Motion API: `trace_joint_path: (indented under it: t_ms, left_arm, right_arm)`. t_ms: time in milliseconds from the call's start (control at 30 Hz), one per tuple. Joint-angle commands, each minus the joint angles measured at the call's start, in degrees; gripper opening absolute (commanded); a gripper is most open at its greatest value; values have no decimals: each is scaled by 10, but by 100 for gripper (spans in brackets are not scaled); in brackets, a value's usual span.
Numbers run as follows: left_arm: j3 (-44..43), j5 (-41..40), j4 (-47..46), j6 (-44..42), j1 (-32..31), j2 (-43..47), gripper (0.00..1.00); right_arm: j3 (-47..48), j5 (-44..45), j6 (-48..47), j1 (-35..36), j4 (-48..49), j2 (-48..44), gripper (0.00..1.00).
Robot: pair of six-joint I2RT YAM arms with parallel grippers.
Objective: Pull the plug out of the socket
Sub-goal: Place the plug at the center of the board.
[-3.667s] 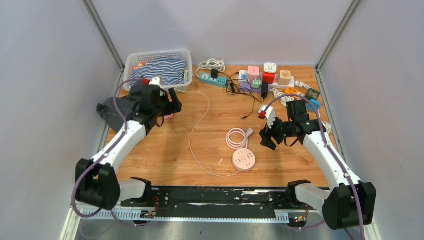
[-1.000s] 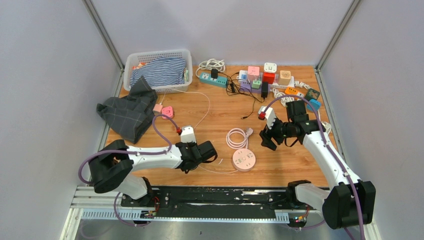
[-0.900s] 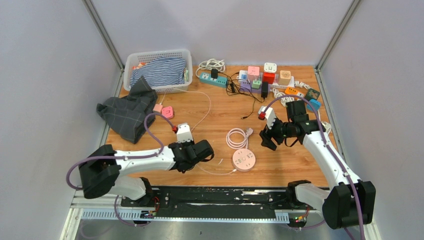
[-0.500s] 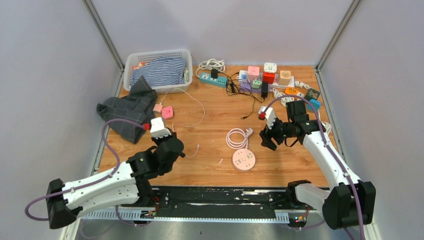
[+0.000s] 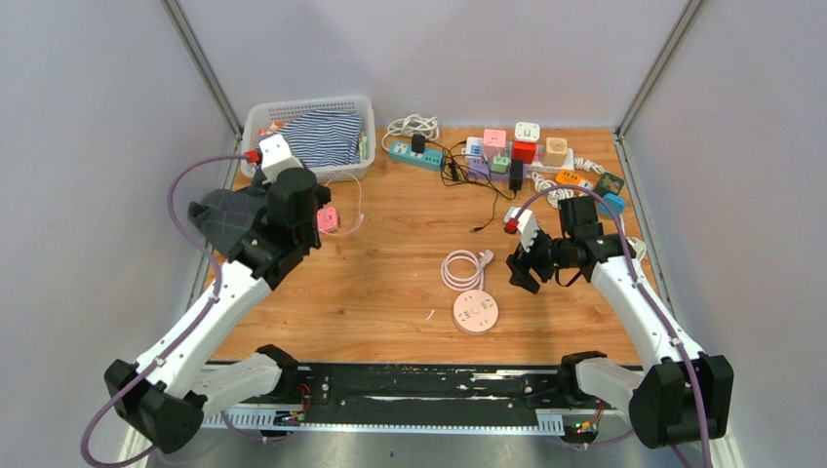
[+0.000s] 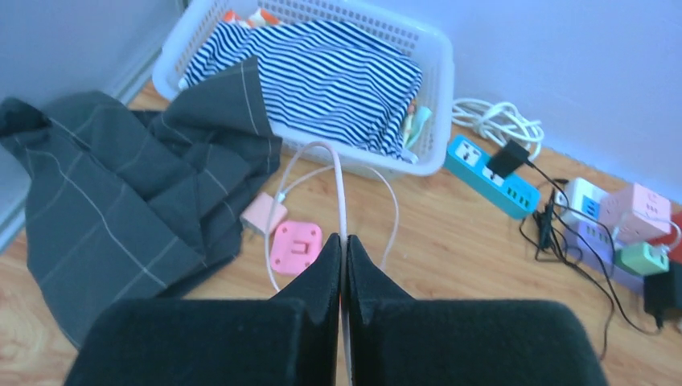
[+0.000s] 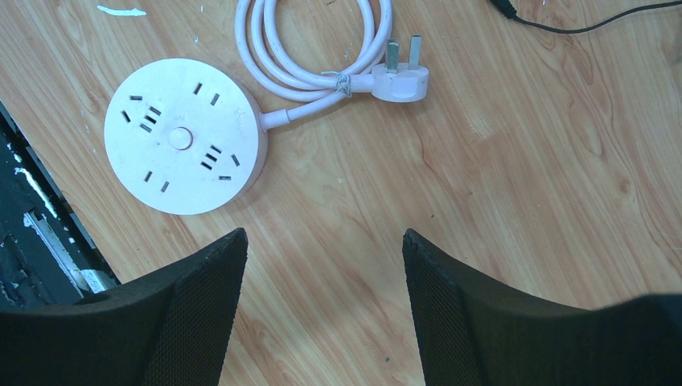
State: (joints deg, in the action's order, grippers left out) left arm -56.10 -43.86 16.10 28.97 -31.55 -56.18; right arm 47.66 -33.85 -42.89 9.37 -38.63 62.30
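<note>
The round pink socket (image 5: 476,313) lies on the wooden table with nothing plugged into it, its face clear in the right wrist view (image 7: 183,135). My left gripper (image 5: 314,216) is at the far left, shut on a thin pink cable (image 6: 338,173) that runs between its fingertips (image 6: 343,240). The cable loops past the basket to a pink charger (image 6: 264,214). The plug at the cable's free end is hidden. My right gripper (image 7: 324,233) hovers open just right of the socket (image 5: 517,273), with nothing in it.
The socket's own cord (image 7: 306,48) is coiled beside it. A pink square adapter (image 6: 296,248) lies just ahead of my left fingers. A dark cloth (image 5: 229,216) and a white basket (image 5: 255,122) of striped fabric sit at the far left. Power strips and cube sockets (image 5: 527,151) line the back.
My left arm swung from beside the round socket up to the far left, carrying the pink cable with it; the cable no longer reaches the socket. The right arm stayed still.
</note>
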Motion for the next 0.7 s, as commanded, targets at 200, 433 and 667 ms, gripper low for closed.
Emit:
trace_joint_path:
  t_ms: [200,433,667]
  left_arm:
    - [-96,54,26,-66,136,-160,1]
    - [-172,126,81,-54,214,-286,2]
    - [-179,158,78,-75,218,-363,21]
  right_arm:
    - [-6,-3,-7,4,-12,-9,73]
    - [-6,2,-6,5,-12,3,73]
    - [-7,9,-6,5,-10,11,73]
